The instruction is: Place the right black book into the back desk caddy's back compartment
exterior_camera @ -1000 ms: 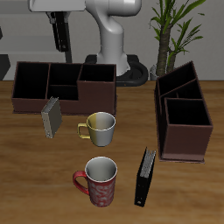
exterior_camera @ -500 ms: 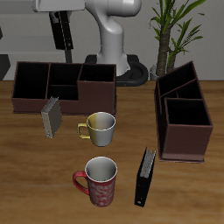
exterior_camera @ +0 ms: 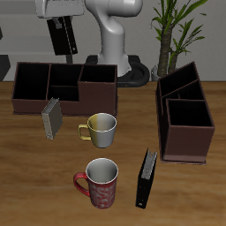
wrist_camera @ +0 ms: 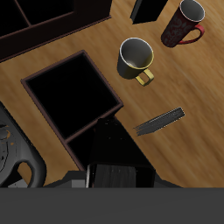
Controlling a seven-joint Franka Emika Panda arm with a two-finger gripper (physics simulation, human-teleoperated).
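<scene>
The right black book, a slim black hardcover (exterior_camera: 146, 178), hangs in your gripper, above and behind the back desk caddy. Your gripper (exterior_camera: 60, 35) hangs high above the long dark brown caddy (exterior_camera: 62, 86), holding the book; finger spacing cannot be told. Approach step: you need to bring the book over the caddy's back compartment.

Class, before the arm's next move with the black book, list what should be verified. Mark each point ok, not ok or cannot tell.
1. The right black book hangs from the gripper, jaws shut on it: ok.
2. Book raised clear of the back desk caddy walls: ok.
3. Caddy compartments empty: ok.
4. Book lined up over the back compartment: cannot tell.
5. Yellow mug and grey striped book stand before the caddy, out of the way: ok.
</scene>
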